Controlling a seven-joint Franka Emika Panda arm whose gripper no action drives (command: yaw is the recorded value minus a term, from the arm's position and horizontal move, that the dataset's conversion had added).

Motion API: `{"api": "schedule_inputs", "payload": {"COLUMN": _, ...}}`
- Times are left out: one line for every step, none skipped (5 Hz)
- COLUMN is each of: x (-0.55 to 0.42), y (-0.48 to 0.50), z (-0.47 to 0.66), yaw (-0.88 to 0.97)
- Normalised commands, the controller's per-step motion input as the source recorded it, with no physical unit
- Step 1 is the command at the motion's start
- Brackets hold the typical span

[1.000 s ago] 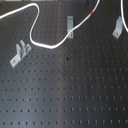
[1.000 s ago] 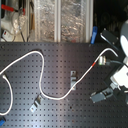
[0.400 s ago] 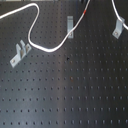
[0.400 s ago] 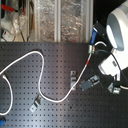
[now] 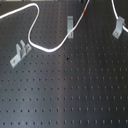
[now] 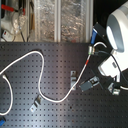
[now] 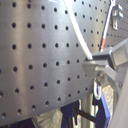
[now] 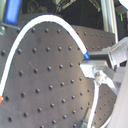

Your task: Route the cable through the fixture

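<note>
Carrying step, by judgement: gripper (image 8: pixel 92 62) clamped partway along the cable (image 6: pixel 42 62), lifted over the pegboard (image 5: pixel 75 95). Cable resting beside middle clip (image 5: pixel 69 23), not threaded. Next: lowering cord into clip slot.

One white cable (image 5: pixel 47 49) lies on one black perforated board (image 5: pixel 70 95), with three metal clips (image 5: pixel 20 53) standing on it.

1. Cable (image 5: pixel 42 46) snakes across the perforated board (image 5: pixel 70 95).
2. In the first exterior view, three clips: one (image 5: pixel 19 52) at the first exterior view's left, one (image 5: pixel 70 26) mid-back, one (image 5: pixel 118 26) right.
3. Cable passes just beside the middle clip.
</note>
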Motion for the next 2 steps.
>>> {"api": "schedule_inputs", "payload": {"x": 0.080, "y": -0.347, "z": 0.23, "yaw": -0.04}}
{"api": "schedule_inputs", "payload": {"x": 0.404, "y": -0.846, "z": 0.18, "yaw": -0.21}}
